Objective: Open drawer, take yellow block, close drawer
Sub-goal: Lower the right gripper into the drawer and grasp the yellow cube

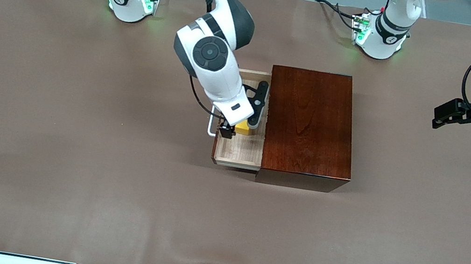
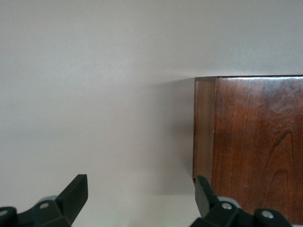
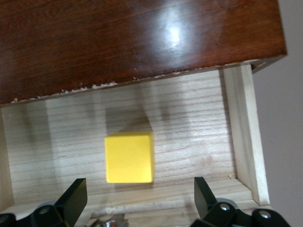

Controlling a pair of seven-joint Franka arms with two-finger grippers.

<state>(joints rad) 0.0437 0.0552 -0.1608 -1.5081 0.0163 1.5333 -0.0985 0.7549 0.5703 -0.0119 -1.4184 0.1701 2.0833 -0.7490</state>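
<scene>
Yellow and small, the block [image 3: 129, 157] sits on the pale wood floor of the open drawer [image 3: 199, 118], directly under the right end effector [image 3: 137, 198], whose fingers stand wide apart and empty over it. In the front view the right end effector [image 1: 241, 126] hangs over the drawer [image 1: 237, 151] near its white handle [image 1: 211, 127], the block [image 1: 242, 128] partly hidden by the wrist. To grasp well, the arm should probably come straight down with one finger on each side of the block, keep clear of the drawer's front wall and the box [image 1: 307, 124] edge, then close squarely on two flat faces and lift vertically. The drawer sticks out of the box toward the right arm's end of the bench [image 1: 72, 148], about mid-bench. The left end effector [image 2: 139, 198], also spread and empty, waits above the bench at the box's [image 2: 255, 142] other end.
</scene>
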